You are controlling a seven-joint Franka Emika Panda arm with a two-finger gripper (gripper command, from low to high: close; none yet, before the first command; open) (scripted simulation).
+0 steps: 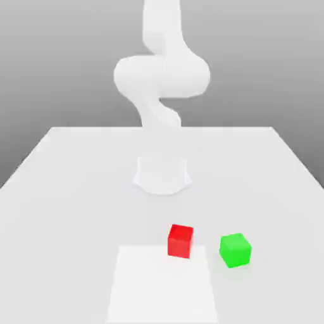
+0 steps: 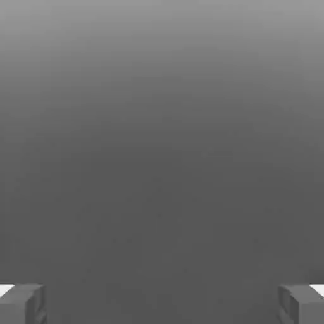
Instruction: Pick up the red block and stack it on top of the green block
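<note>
The red block [image 1: 180, 241] sits on the white table [image 1: 76, 190] near its front, a little to the exterior view's right of centre. About one block's width further to that side stands the green block [image 1: 235, 250], apart from the red one. The white arm [image 1: 161, 76] rises from its base [image 1: 161, 175] at the table's middle and bends upward, far from both blocks. In the hand view my gripper [image 2: 162, 305] is open, its two grey fingertips [image 2: 24, 305] wide apart with nothing between them, facing plain grey background.
A lighter rectangular patch [image 1: 161, 285] lies on the table at the front, with the red block's lower edge over its far border. The table's side edges run diagonally at the exterior view's left and right.
</note>
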